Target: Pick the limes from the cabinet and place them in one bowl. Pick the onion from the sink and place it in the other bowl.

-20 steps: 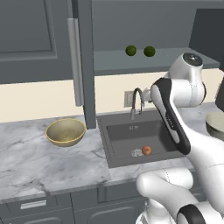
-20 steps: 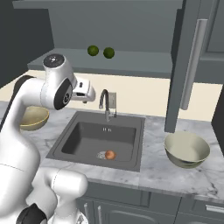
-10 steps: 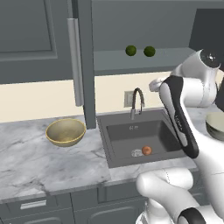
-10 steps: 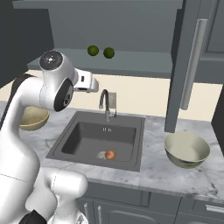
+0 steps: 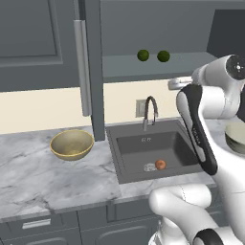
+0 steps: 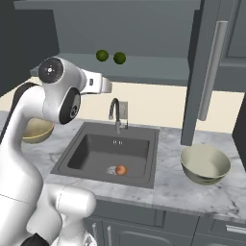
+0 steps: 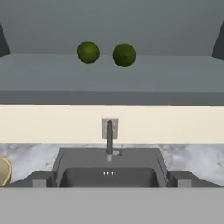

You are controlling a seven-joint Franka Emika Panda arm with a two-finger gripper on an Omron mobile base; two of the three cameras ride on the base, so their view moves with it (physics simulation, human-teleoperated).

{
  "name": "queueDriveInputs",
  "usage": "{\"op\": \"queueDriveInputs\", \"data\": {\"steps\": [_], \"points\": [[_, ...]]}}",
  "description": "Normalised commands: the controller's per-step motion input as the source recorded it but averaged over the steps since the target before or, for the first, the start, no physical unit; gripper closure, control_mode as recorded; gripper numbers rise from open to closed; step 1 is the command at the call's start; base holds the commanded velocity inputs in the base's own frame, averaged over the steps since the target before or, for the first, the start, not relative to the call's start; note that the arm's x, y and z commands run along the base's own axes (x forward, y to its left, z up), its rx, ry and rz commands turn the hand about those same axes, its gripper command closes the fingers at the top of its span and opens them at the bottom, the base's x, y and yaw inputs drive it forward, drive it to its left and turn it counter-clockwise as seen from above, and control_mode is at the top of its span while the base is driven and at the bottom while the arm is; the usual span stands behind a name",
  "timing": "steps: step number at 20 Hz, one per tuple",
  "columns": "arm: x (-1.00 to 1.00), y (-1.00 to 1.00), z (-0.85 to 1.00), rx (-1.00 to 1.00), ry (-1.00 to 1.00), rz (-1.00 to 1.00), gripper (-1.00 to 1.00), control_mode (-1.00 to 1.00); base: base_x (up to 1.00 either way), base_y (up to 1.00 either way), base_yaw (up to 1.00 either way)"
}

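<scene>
The arm is raised high with its elbow bent, and the gripper (image 7: 112, 179) points level toward the open cabinet (image 7: 112, 76), above the sink (image 6: 108, 153); its finger tips stand wide apart and hold nothing. The two limes (image 7: 106, 54) lie side by side on the cabinet shelf. The onion (image 6: 120, 170) sits in the sink near the drain.

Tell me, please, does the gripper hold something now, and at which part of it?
Nothing is held, as far as the views show. Both limes sit on the cabinet shelf and the onion lies in the sink.
</scene>
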Motion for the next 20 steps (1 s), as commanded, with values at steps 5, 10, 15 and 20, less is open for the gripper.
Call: {"op": "queueDriveInputs", "data": {"steps": [5,10,15,20], "points": [[0.17,-0.07,0.35,0.01,0.00,-0.07,-1.00,-1.00,0.00,0.00,0.00],[0.18,-0.08,0.26,0.05,0.00,0.00,-1.00,-1.00,0.00,0.00,0.00],[0.30,-0.02,0.09,0.04,0.00,0.00,-1.00,-1.00,0.00,0.00,0.00],[0.34,0.00,0.03,0.00,-0.01,0.00,-1.00,-1.00,0.00,0.00,0.00]]}}
